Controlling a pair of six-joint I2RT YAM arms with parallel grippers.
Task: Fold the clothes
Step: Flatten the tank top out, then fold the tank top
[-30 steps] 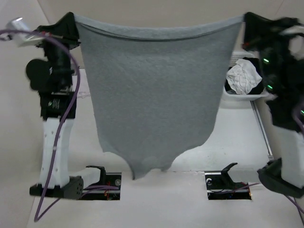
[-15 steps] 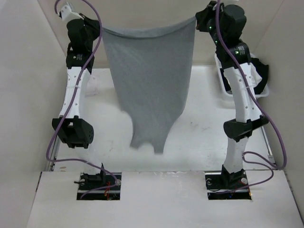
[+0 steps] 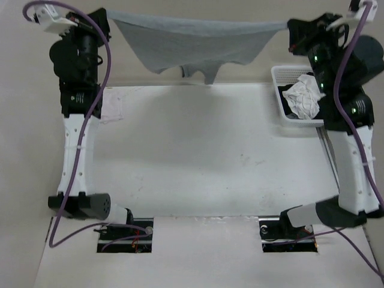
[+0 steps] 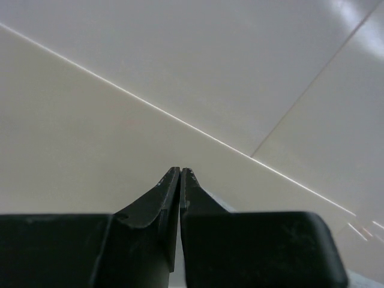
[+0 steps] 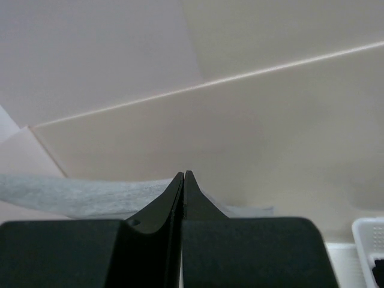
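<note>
Left gripper (image 3: 107, 18) and right gripper (image 3: 291, 28) clamp opposite corners of the grey tank top (image 3: 192, 37), stretched aloft, presumably for flattening.

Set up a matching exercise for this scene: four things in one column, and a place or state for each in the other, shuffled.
1. grey garment
2. white basket
3. small white cloth
4. left pincer

A. lying flat on the table, left side
B. shut on a corner of the garment
C. stretched out in the air
D. standing at the table's right edge

Pairs: 1-C, 2-D, 3-A, 4-B
</note>
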